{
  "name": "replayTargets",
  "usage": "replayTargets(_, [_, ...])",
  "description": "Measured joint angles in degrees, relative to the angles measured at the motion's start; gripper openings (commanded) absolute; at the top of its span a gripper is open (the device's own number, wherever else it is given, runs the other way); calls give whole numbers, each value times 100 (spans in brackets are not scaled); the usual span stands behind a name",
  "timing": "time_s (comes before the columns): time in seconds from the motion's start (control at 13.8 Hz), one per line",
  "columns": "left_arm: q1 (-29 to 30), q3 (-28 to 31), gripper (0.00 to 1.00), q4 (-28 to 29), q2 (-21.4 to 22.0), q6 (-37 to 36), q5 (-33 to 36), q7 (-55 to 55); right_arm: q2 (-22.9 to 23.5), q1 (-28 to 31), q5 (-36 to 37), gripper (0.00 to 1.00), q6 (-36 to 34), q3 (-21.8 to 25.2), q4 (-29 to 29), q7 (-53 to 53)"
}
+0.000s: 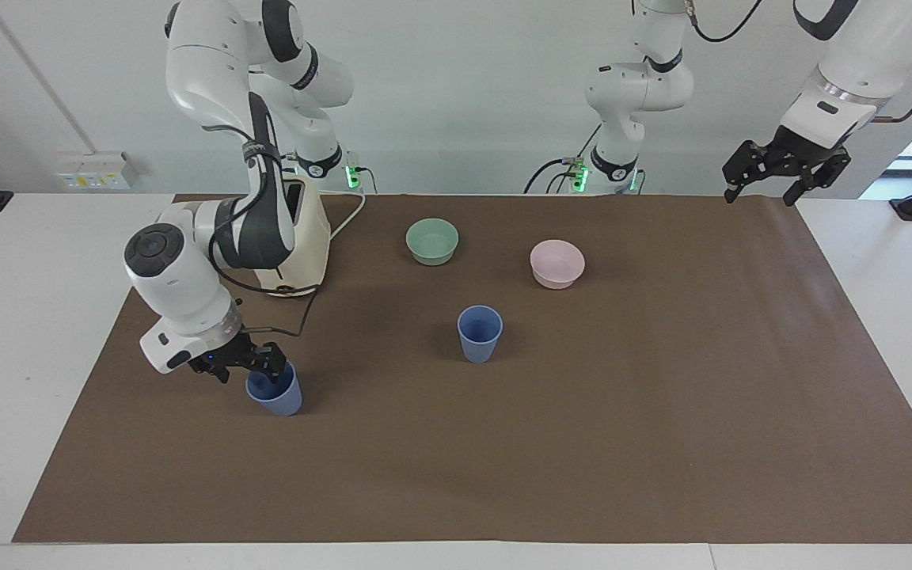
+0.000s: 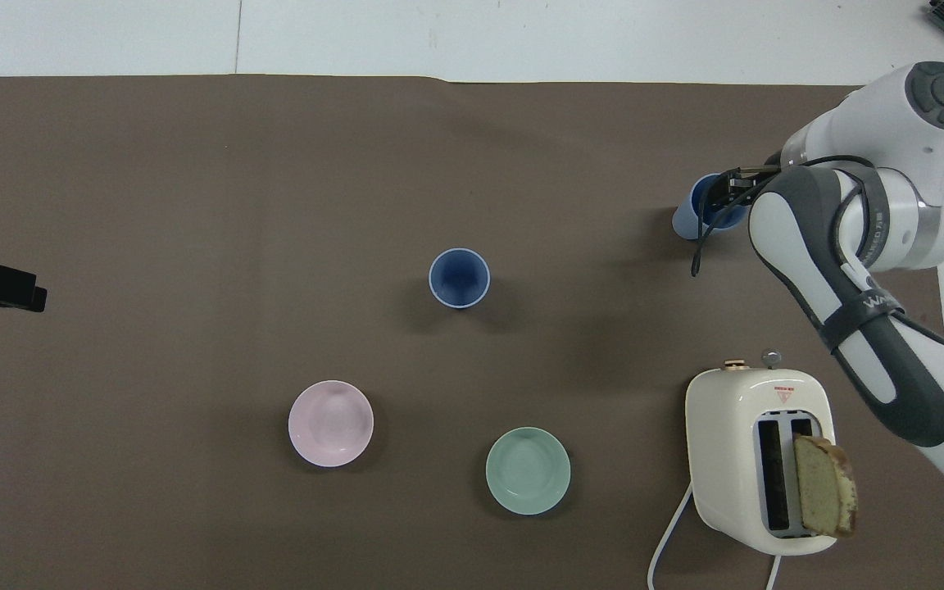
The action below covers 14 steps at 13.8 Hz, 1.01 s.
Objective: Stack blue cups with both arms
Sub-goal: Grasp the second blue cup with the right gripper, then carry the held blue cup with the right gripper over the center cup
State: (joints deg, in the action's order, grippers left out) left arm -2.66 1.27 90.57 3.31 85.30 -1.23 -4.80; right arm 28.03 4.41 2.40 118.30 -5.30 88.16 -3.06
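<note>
Brown paper mat (image 1: 662,396): covers the table top; carries all the loose things.
Facing view only: both arm bases, the raised left gripper whole, the height of the right gripper at the cup rim.
Overhead view only: slice of brown bread (image 2: 824,485) standing in a slot of the cream two-slot toaster (image 2: 734,459), and the insides of the cups and bowls.
Blue cup at the right arm's end (image 1: 280,397): small matte periwinkle tumbler, tapered to the base, no handle; upright, mouth up, long axis vertical; on the mat, farther from the robots than the toaster.
Second blue cup (image 1: 479,333): same make, upright, mouth up, long axis vertical; near the middle of the mat, well apart from the first, farther from the robots than both bowls.
Right gripper (image 1: 254,366): black, two fingers, down at the rim of the cup at the right arm's end; one finger (image 1: 278,366) at or just inside the mouth; cannot tell whether spread or closed, nor whether touching the wall.
Left gripper (image 1: 766,188): black, raised over the middle of the mat's side edge at the left arm's end, fingers spread wide, holding nothing; arm waiting.
Mint-green bowl (image 1: 432,241): round, shallow, beside the toaster, near the robots.
Pink bowl (image 1: 556,264): round, shallow, beside the green one, toward the left arm's end.
</note>
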Motion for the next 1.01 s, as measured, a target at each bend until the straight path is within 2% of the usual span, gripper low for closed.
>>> replayTargets(0.14, [0,0,100,-2,1,0,0,0,-1,4,0,17,2,0,0,3])
replayTargets(0.22, [0,0,100,-3,1,0,0,0,-1,7,0,5,2,0,0,3])
replayTargets(0.29, [0,0,100,-3,1,0,0,0,-1,11,0,0,2,0,0,3])
replayTargets(0.72, [0,0,100,-4,2,0,0,0,-202,12,-21,0,-118,-25,-9,8])
replayTargets(1.01, [0,0,100,-6,2,0,0,0,-828,-178,-30,0,-786,-133,-26,7])
